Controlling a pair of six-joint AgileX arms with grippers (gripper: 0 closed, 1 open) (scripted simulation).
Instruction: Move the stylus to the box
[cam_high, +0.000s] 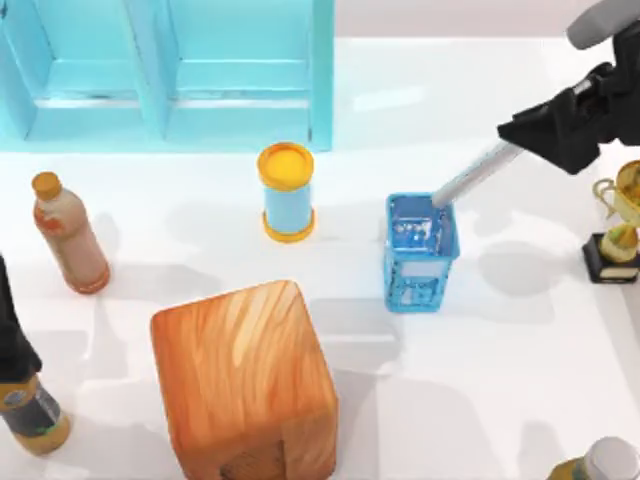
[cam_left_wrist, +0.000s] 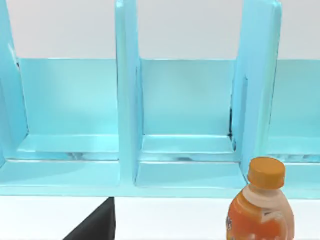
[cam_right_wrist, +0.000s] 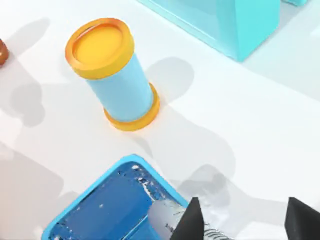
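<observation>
On the worktop (cam_high: 500, 350), a blue shelf (cam_high: 180, 70) spans the far left; a wooden box (cam_high: 245, 380) stands front-centre; the mesh holder (cam_high: 420, 252) sits right of centre; the right gripper (cam_high: 525, 138) has its jaws open at the stylus (cam_high: 472, 180), tip inside the holder; the left arm (cam_high: 15, 345) is parked at the left edge.

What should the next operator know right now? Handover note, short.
Right gripper: at the table's right, above and beside the blue mesh holder, open at the stylus, whose lower tip is at the holder's mouth.
Left arm: parked at the table's left edge, near the orange-capped bottle.
Wooden box: at front centre, nothing on it.
Done: gripper brought to the stylus.
Left: grip the stylus, lift it clear of the holder, carry it past the blue and orange canister, and set it on the box.
</observation>
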